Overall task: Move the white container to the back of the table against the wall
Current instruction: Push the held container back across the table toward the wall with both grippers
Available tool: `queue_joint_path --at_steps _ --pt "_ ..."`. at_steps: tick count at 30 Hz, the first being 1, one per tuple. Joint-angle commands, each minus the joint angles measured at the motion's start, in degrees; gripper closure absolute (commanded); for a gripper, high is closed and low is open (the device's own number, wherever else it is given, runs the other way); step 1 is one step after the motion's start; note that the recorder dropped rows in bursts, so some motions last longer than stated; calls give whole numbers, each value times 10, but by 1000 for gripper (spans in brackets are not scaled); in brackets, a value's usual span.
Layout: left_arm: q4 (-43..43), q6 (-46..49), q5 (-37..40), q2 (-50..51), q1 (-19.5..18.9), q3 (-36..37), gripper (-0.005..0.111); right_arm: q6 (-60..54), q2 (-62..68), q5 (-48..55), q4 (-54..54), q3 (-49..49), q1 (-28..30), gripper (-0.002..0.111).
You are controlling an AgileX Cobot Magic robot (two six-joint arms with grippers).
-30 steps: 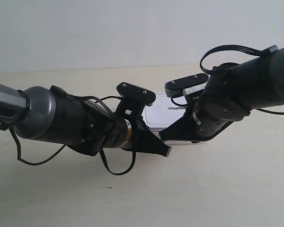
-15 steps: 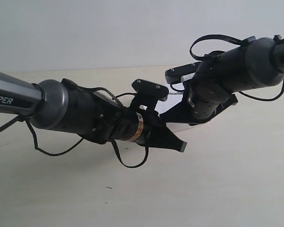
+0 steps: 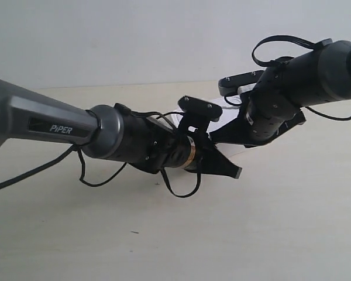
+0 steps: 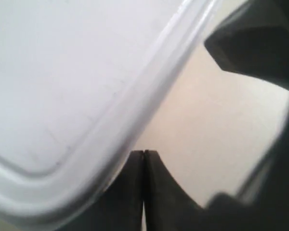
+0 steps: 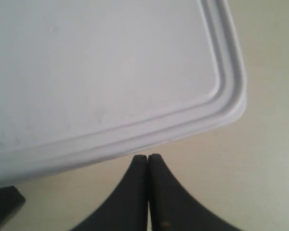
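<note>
Looks mid-push: left gripper (image 4: 143, 154) and right gripper (image 5: 148, 157) both clamped shut on nothing, tips at the rim of the white container (image 5: 101, 62), sitting on the table (image 3: 281, 222) just short of the wall (image 3: 134, 41), so probably needs an even 2-arm shove straight back.

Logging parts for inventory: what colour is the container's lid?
Plain white, no pattern; the white container shows best in the right wrist view.

Pale cream table (image 3: 269, 228) w/ faint grain, 1 white container (image 5: 101, 67) flat on it
</note>
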State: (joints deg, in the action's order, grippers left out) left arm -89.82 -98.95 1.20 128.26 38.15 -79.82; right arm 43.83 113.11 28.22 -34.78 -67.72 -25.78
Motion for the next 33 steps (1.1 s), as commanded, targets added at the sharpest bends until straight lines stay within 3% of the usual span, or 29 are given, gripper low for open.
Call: queue_joint_path --at_steps 1,19,33 --pt "2 -1 43 4 -5 -18 107 -12 -1 -27 5 -2 13 108" --pt "-5 -3 35 4 -68 -41 107 -18 54 -37 19 -67 22 108" --pt "-6 -3 -5 4 -91 -70 107 -18 90 -40 19 -138 22 108"
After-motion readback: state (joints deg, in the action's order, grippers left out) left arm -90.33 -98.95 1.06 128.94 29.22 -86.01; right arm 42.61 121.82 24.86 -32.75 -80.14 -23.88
